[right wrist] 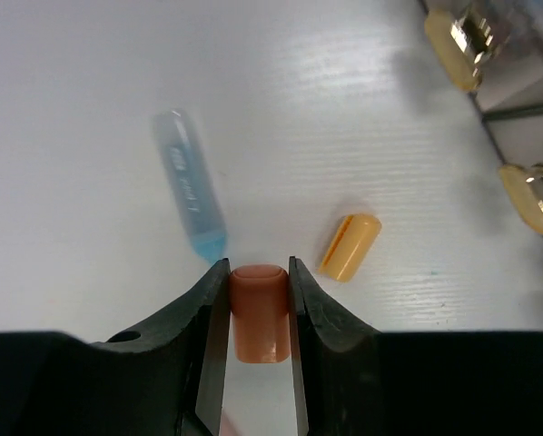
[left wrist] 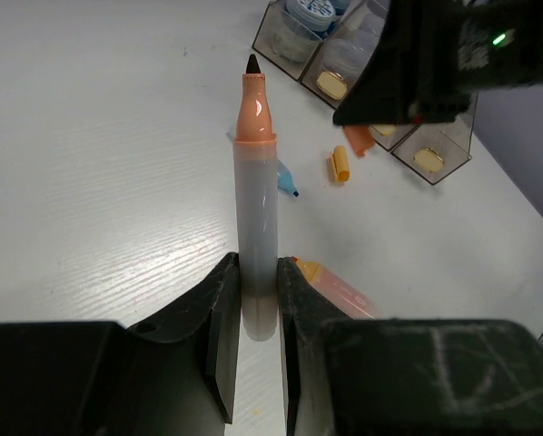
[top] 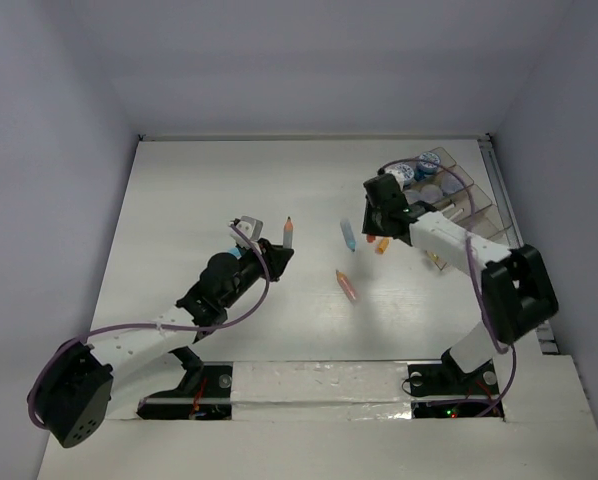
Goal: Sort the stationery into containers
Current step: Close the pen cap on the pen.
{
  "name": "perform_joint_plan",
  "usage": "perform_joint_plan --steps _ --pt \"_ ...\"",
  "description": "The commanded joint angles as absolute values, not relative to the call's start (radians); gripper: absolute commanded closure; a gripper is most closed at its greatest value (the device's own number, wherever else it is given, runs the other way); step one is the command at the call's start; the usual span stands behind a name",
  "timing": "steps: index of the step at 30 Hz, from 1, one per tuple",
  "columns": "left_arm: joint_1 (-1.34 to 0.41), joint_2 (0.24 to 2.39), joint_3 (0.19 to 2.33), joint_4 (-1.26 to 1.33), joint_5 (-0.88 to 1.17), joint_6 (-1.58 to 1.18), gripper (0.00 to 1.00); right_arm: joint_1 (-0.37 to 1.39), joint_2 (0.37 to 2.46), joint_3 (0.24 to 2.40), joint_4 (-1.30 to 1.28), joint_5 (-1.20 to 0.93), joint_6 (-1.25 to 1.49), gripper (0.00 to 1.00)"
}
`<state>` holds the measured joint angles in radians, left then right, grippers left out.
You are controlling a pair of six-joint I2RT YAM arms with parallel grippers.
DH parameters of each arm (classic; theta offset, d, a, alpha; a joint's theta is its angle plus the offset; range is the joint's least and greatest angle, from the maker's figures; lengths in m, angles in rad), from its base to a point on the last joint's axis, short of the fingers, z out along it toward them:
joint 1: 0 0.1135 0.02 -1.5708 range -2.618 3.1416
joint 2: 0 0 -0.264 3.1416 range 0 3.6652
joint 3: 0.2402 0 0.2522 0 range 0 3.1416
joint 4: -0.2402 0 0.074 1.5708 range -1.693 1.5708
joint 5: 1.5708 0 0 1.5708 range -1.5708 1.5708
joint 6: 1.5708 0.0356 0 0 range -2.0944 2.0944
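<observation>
The left gripper (left wrist: 258,318) is clamped on the tail of an uncapped marker (left wrist: 256,218), tip toward 12 o'clock, and the right gripper (right wrist: 258,313) has its jaws pressed on a loose orange cap (right wrist: 258,318), likely for recapping before the organiser tray (top: 479,205) at 2 o'clock

Left gripper (left wrist: 258,277) clamped on grey marker (left wrist: 256,209), orange collar, black nib pointing away. Blue stick (left wrist: 285,178) just behind barrel, yellow-orange cap (left wrist: 340,165) near it, orange cap in black right gripper. Pink stick (left wrist: 340,291) beside finger. Organiser tray (left wrist: 435,153) top right.
</observation>
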<state>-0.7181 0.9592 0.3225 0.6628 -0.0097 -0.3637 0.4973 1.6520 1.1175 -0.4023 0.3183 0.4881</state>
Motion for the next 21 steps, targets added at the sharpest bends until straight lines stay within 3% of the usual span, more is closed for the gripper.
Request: perform_joint_plan --steps 1,8,21 --pt "-0.723 0.974 0.371 0.727 0.037 -0.356 1.00 0.492 1.470 1.108 -0.319 0.286 0.466 0.97" --pt "-0.732 1.044 0.388 0.761 0.129 -0.370 1.00 0.673 1.287 1.091 -0.071 0.357 0.558 0.96" --pt "-0.732 1.095 0.400 0.767 0.143 -0.367 1.00 0.818 1.420 1.092 0.230 0.344 0.655 0.97"
